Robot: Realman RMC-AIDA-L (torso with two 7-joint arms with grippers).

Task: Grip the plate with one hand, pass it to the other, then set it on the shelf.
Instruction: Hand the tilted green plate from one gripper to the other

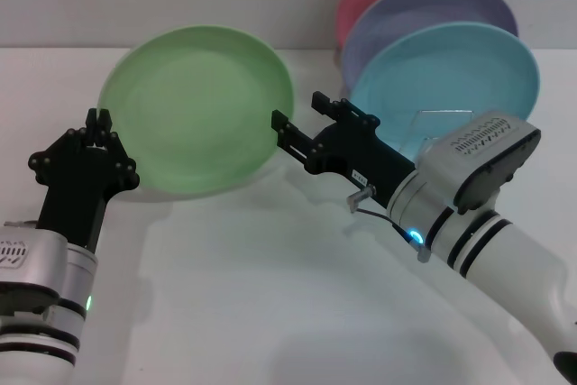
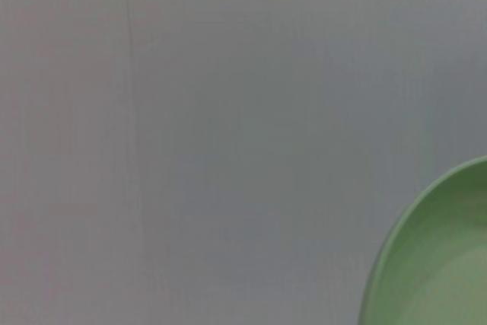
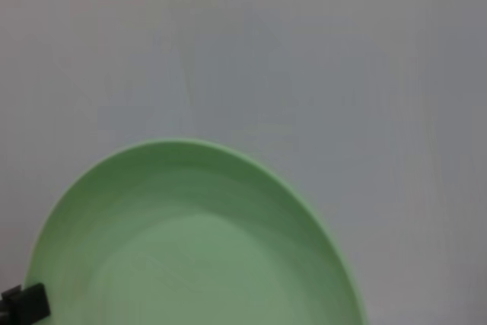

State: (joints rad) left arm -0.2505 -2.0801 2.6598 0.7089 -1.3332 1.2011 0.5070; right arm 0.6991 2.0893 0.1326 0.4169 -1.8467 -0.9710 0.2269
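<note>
Hanging tilted above the tabletop (image 1: 270,313), the green plate (image 1: 198,105) is pinched at its rim by the left gripper, jaws clamped on the edge farthest from the wire rack (image 1: 433,123). The right gripper is just beside the plate's edge nearest the rack; its jaws are apart. The rack, already loaded with other plates, lies behind the right arm, which is stretched low toward the plate, so the handoff looks still to come.
</note>
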